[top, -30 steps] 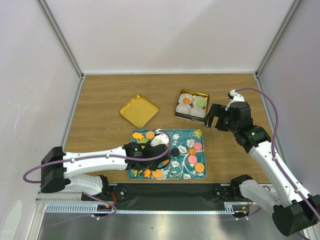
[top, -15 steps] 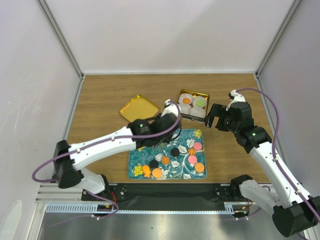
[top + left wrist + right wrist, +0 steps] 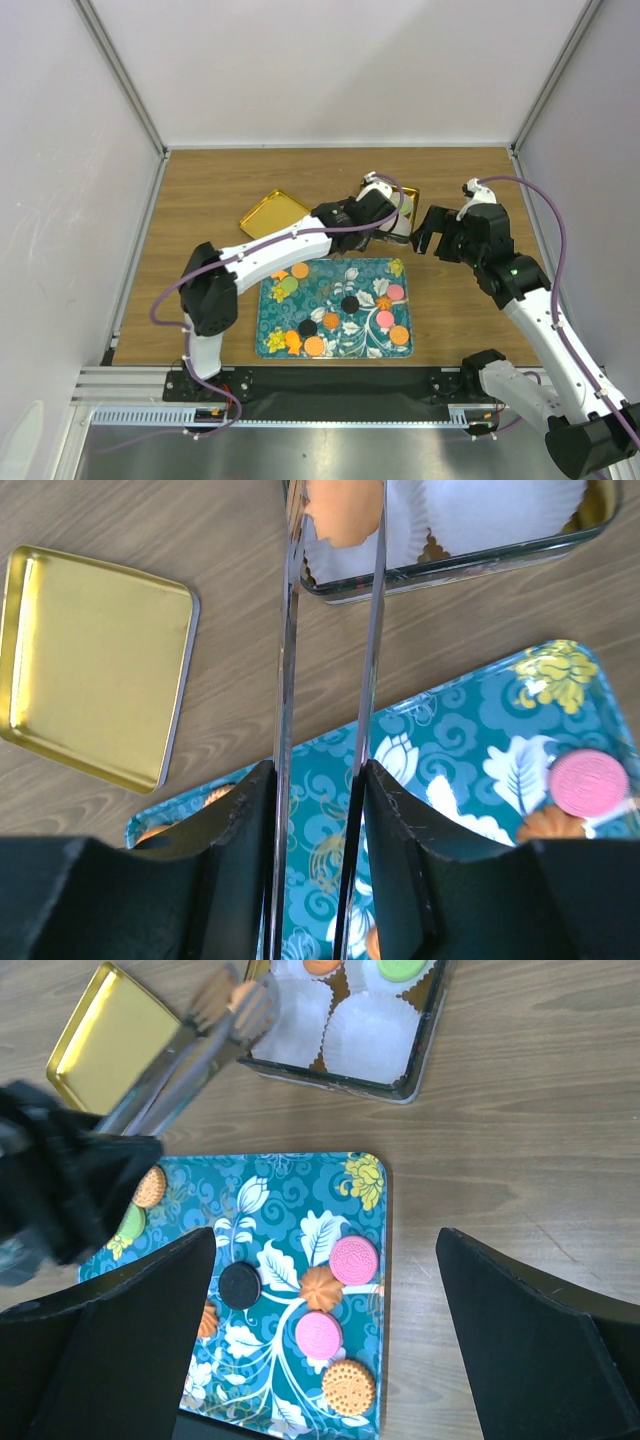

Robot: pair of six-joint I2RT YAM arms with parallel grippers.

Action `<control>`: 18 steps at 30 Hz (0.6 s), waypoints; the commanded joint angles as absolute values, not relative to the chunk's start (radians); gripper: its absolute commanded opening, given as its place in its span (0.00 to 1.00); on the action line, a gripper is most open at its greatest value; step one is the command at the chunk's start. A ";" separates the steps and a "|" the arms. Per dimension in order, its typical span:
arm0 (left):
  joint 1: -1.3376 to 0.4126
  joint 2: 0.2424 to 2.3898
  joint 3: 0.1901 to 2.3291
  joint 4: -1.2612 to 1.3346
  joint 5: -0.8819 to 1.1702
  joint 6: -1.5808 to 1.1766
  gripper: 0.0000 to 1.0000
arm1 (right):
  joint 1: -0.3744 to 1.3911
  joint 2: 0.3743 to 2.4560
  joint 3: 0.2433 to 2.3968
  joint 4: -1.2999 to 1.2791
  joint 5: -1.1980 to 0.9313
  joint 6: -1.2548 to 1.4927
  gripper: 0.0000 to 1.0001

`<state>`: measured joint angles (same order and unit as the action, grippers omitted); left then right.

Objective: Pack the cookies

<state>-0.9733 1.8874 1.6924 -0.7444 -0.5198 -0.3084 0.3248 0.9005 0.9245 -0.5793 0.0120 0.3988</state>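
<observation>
Left gripper (image 3: pixel 320 790) clamps tweezers (image 3: pixel 287 680) pinching 1 orange cookie (image 3: pixel 345 510) over the far tin (image 3: pixel 450 565). Right gripper (image 3: pixel 325 1245) gapes empty. Such cookies look light, stiff and brittle, so pinch opposite edges gently.

The orange cookie (image 3: pixel 345 510) pinched in the left pincer (image 3: pixel 238 998) runs off the left wrist view's top edge. From above, the left arm hides the tin's (image 3: pixel 411 196) left side. In the right wrist view the pincer tips are blurred.
</observation>
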 commanded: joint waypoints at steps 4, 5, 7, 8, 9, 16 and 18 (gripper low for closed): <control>-0.951 1.936 1.778 -0.724 -0.511 -0.256 0.44 | 0.319 0.876 0.962 -0.601 0.014 0.387 0.99; -0.951 1.942 1.778 -0.721 -0.508 -0.252 0.44 | 0.319 0.874 0.960 -0.601 0.015 0.387 1.00; -0.950 1.951 1.778 -0.713 -0.499 -0.242 0.45 | 0.321 0.873 0.959 -0.603 0.015 0.387 1.00; -0.950 1.954 1.781 -0.713 -0.500 -0.242 0.45 | 0.319 0.873 0.959 -0.603 0.015 0.387 1.00; -0.950 1.957 1.781 -0.713 -0.497 -0.239 0.45 | 0.318 0.873 0.959 -0.603 0.017 0.384 1.00; -0.940 1.996 1.782 -0.709 -0.506 -0.238 0.47 | 0.318 0.876 0.956 -0.598 0.012 0.385 1.00; -0.939 2.002 1.781 -0.704 -0.506 -0.236 0.47 | 0.318 0.874 0.951 -0.598 0.012 0.387 1.00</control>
<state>-0.9508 1.9911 1.7412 -0.7376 -0.4942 -0.2596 0.3229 0.8902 0.9260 -0.6090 0.0124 0.3985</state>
